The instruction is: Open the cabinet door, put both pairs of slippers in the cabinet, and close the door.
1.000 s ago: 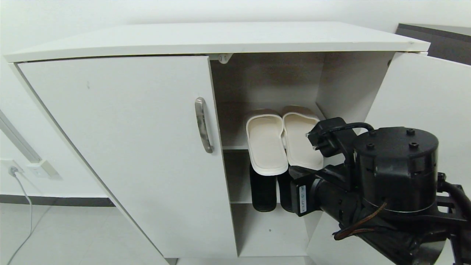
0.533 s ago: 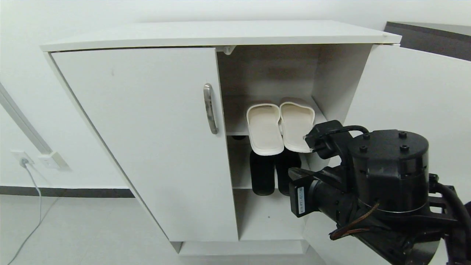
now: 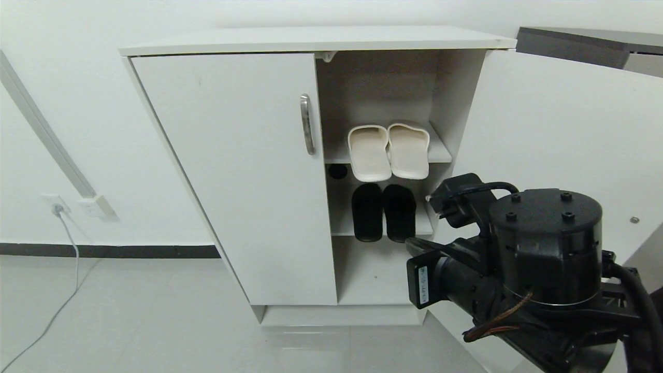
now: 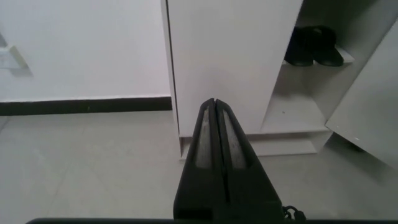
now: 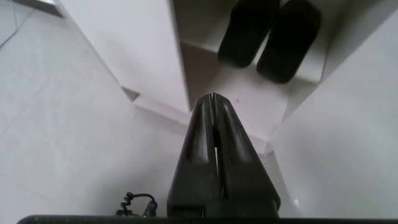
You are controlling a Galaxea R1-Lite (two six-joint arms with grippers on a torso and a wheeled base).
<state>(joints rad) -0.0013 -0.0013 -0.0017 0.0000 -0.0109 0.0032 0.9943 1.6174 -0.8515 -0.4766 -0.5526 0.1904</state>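
The white cabinet (image 3: 311,39) is standing against the wall with its right door (image 3: 559,140) hanging wide open and its left door (image 3: 233,171) sitting shut, a metal handle (image 3: 307,124) running down that door's inner edge. Both pairs are lying inside the open half: the white slippers (image 3: 388,151) are resting side by side on the upper shelf (image 3: 441,153), heels jutting over its front edge, and the black slippers (image 3: 384,212) are sitting directly beneath them on the middle shelf (image 3: 424,226). The right gripper (image 5: 214,99) is holding nothing, its fingers pressed together, and is hanging low in front of the opening; the black slippers are lying beyond and above the fingertips, apart from them, while the open door is standing just beside the fingers on the robot's right. The left gripper (image 4: 213,103) is also carrying nothing, its fingers closed flat against each other, and is pointing toward the foot of the shut left door, well apart from it, with the tiled floor (image 3: 129,321) lying under the fingers. Farther out to the left of those fingers, a cable (image 3: 67,295) is trailing down from a wall socket (image 3: 54,206).
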